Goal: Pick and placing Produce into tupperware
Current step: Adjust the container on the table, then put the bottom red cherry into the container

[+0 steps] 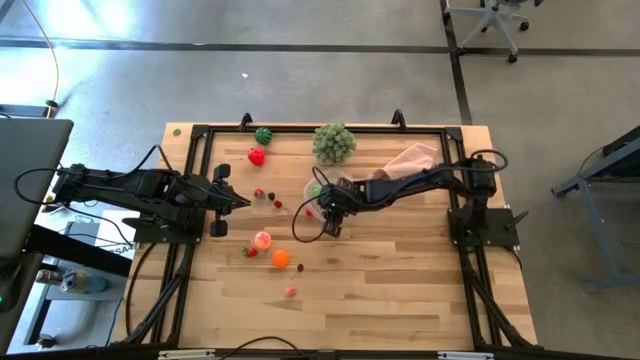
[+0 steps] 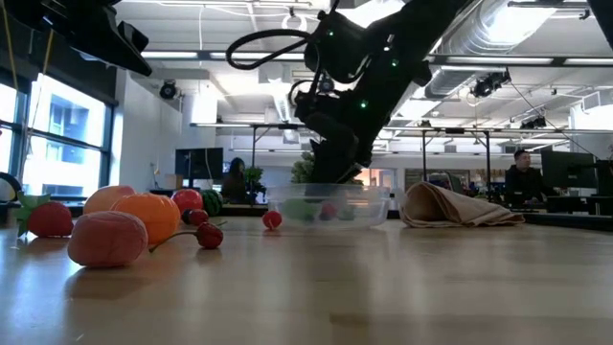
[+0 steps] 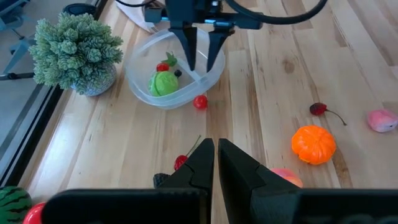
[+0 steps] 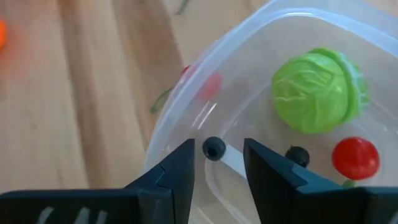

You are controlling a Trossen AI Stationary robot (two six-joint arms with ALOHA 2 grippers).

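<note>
The tupperware (image 3: 176, 65), a clear round container, stands on the table with a bright green cabbage (image 4: 318, 90), a red tomato (image 4: 356, 157) and two small dark berries (image 4: 297, 155) inside. My right gripper (image 4: 217, 149) is open and points down over the container's near rim (image 4: 186, 99), one berry (image 4: 214, 148) showing between its fingers; it also shows in the left wrist view (image 3: 200, 53). My left gripper (image 3: 216, 152) is shut, hovering near the table's left side (image 1: 243, 205) above a cherry (image 3: 180, 162). Loose produce lies on the table: an orange (image 3: 314, 144), a small red ball (image 3: 199, 102), another cherry (image 3: 320, 109).
The big leafy ball (image 1: 333, 143) stands at the far edge beside the container, and the pink cloth (image 1: 410, 160) lies under the right arm. A watermelon (image 1: 263, 135), a red fruit (image 1: 257, 156), a peach (image 1: 262, 240) and a pink piece (image 1: 291, 292) dot the table's left half.
</note>
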